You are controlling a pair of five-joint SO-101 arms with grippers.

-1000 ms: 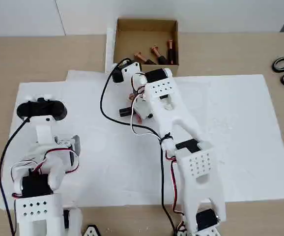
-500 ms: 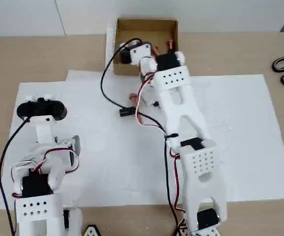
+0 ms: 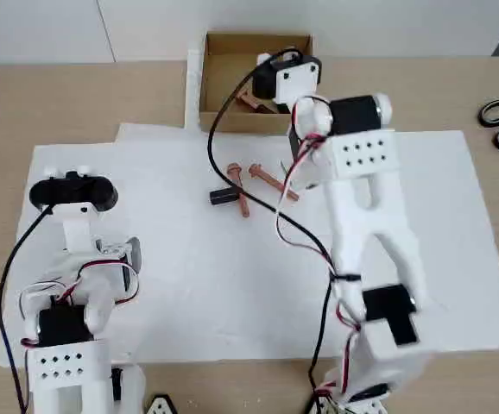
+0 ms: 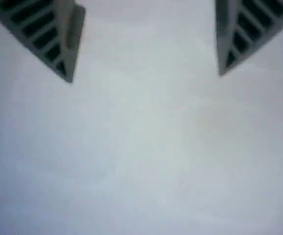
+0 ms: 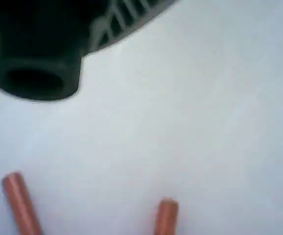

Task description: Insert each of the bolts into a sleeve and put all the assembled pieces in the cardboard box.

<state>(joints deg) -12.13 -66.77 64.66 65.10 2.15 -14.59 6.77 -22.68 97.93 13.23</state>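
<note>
Pinching a black sleeve [image 5: 34, 63] in the right gripper [image 5: 82, 34], low over the white paper [image 3: 405, 224] beside the cardboard box [image 3: 258, 39] (assembled pieces [image 3: 251, 100] inside). Leaving two bolts [image 3: 239, 188] and a second sleeve [image 3: 223, 197] loose just near of the box. Holding the left gripper [image 4: 146, 49] spread wide and empty at near left.

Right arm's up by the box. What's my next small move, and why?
Probably send the open left gripper to the nearer bolt. The right gripper seems to hold an empty sleeve, that bolt and a second bolt lie bare on the paper, and the left hangs over it.
</note>
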